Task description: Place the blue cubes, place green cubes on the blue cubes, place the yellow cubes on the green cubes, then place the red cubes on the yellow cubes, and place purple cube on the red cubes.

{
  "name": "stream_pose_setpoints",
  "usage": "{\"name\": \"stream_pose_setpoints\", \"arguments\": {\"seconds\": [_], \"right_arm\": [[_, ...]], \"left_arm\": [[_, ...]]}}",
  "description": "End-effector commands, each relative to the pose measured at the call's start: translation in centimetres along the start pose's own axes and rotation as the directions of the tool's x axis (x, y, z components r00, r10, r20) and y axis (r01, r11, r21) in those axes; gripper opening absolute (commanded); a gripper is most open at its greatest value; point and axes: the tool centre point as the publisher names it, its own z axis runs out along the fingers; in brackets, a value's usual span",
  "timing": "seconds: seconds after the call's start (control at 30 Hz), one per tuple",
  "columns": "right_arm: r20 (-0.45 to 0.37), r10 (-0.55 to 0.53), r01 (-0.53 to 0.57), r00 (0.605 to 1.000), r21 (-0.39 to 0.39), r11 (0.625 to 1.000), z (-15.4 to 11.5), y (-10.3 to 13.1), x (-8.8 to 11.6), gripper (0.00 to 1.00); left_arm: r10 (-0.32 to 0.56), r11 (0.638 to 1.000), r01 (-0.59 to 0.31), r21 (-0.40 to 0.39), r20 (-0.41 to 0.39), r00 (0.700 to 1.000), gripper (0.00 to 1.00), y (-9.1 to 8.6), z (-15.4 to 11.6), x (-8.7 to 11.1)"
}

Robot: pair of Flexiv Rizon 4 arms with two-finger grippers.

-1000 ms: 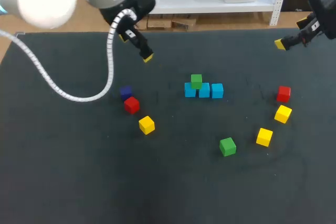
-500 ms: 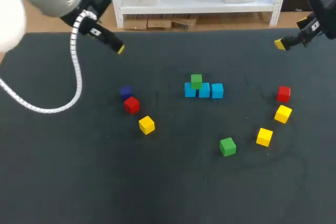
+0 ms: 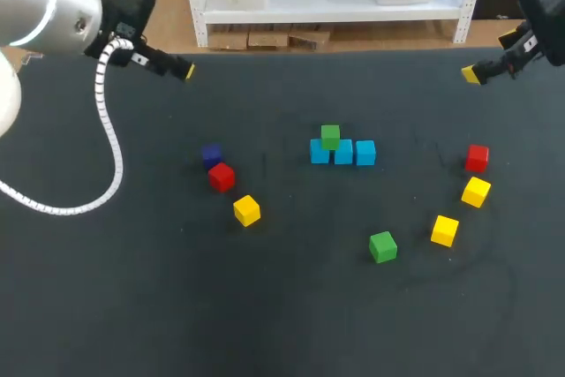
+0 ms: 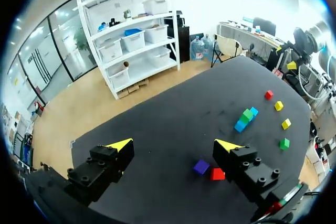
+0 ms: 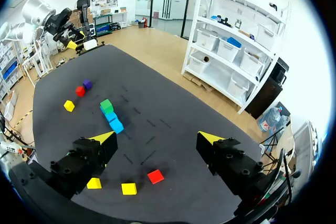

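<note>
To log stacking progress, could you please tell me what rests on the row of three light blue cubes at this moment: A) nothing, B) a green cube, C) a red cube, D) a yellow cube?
B: a small green cube sits on top of the row of light blue cubes, over its left part in the head view, while the other green cube lies apart on the black table.
</note>
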Motion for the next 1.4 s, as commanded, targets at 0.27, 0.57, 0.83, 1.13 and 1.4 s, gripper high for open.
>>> {"name": "stream_pose_setpoints", "arguments": {"seconds": [0.27,0.57,0.83,1.13,1.4], "right_arm": [[-0.001,0.000,0.000,1.000,-0.002,1.000,0.0,0.0,0.0,1.00],[-0.001,0.000,0.000,1.000,-0.002,1.000,0.0,0.0,0.0,1.00],[-0.070,-0.042,0.037,0.997,-0.079,0.996,1.2,1.4,0.2,1.00],[-0.150,-0.299,0.266,0.942,-0.205,0.942,-0.2,6.7,0.3,1.00],[-0.185,-0.523,0.471,0.832,-0.262,0.842,-0.1,13.0,1.9,1.00]], "left_arm": [[0.000,1.000,0.000,0.006,0.020,1.000,1.00,-0.1,-0.4,0.3],[0.000,1.000,0.000,0.006,0.020,1.000,1.00,-0.1,-0.4,0.3],[0.000,1.000,0.000,0.006,0.020,1.000,1.00,-0.1,-0.4,0.3],[0.000,1.000,0.000,0.006,0.020,1.000,1.00,-0.1,-0.4,0.3],[0.000,1.000,0.000,0.006,0.020,1.000,1.00,-0.1,-0.4,0.3]]}}
